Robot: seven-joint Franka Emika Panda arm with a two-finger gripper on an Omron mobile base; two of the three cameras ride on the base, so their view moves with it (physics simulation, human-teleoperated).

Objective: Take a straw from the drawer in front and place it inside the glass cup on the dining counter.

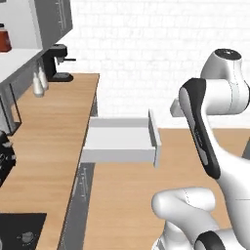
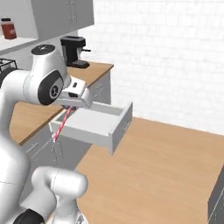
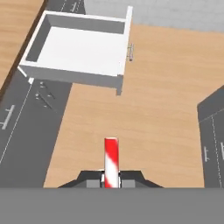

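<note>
The end effector (image 3: 111, 181) is closed tight on the straw (image 3: 111, 161), which in the hand view rises straight up from between the two dark finger tips, so its long axis runs along the direction the hand points. In the right base view the same straw (image 2: 61, 123) hangs from under the hand as a thin slanted line, running down and to the left from the grip, in front of the near corner of the drawer (image 2: 94, 124). The straw is slim and straight, with red and white bands in the hand view and a paler pink in the right base view; a long length of it shows past the fingers in the right base view. The drawer (image 3: 83, 48) stands pulled out, its pale inside bare as far as the hand view shows, and it lies ahead of and below the hand, well apart from the straw's free end. So the straw is already out of the drawer and carried clear above the wooden floor (image 3: 131, 109). Neither the glass cup nor the dining counter can be placed from here, so which way the cup lies from the hand cannot be told. The carry probably calls for the base or arm to turn away from the drawer, and the straw would have to be brought upright over the cup's mouth before release.
</note>
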